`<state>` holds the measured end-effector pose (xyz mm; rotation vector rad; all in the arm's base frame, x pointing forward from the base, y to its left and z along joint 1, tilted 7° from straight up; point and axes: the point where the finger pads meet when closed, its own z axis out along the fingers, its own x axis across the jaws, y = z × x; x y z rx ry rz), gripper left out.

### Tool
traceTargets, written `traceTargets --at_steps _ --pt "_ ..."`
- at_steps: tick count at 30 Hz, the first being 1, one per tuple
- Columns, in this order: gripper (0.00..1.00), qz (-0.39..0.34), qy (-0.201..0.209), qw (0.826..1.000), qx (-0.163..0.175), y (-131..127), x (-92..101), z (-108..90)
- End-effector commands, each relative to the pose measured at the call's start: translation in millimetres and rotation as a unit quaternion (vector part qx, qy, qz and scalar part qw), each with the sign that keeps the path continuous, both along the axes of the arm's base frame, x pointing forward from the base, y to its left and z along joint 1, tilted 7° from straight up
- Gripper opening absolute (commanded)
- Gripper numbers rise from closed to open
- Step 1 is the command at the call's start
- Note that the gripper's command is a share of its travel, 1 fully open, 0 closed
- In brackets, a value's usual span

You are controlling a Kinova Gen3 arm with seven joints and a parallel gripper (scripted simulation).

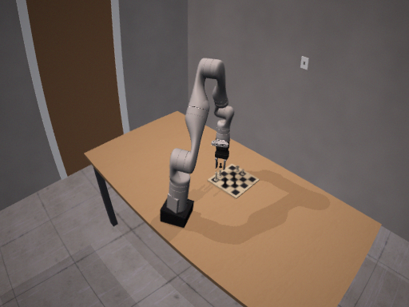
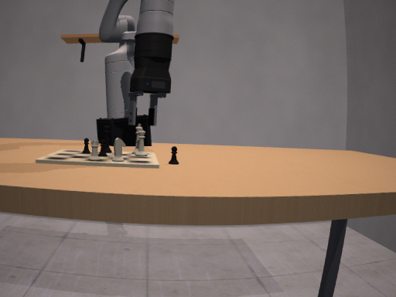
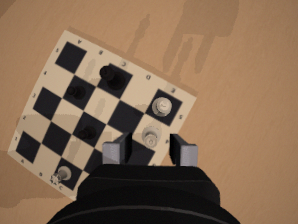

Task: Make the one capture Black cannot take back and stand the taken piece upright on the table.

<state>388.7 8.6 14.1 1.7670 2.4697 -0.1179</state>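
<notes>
We see checkered board [image 1: 237, 195] [image 2: 97, 163] [image 3: 188, 97] on wooden surface [image 1: 295, 256] [image 2: 251, 174] [image 3: 250, 130]. Black base [image 1: 167, 218] [image 2: 101, 135] lower left of board; our arm [image 1: 197, 116] [image 2: 155, 46] arches toward board's upper-left side, jaws parted, pointing down. Brown door [image 1: 76, 80] well left of board; switch plate [image 1: 304, 62] on wall, upper right of board.

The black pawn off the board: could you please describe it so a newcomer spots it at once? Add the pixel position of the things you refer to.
On the wooden table [image 1: 279, 248] [image 2: 271, 174] [image 3: 250, 125], find the chessboard [image 1: 237, 196] [image 2: 97, 164] [image 3: 191, 101]. Just beyond its edge stands a small black pawn [image 1: 220, 165] [image 2: 174, 156], the only piece off the board.
</notes>
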Motion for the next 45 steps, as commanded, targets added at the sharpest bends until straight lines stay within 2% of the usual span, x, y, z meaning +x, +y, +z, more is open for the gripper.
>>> traceTargets --at_steps 1,13,33,45 --pt "0.79 0.000 -0.001 1.000 0.000 0.2 0.5 0.6" --pt "0.79 0.000 -0.001 1.000 0.000 -0.2 0.7 -2.7" --pt "0.79 0.000 -0.001 1.000 0.000 -4.4 2.1 -37.2" --pt "0.79 0.000 -0.001 1.000 0.000 -4.6 2.1 -38.6"
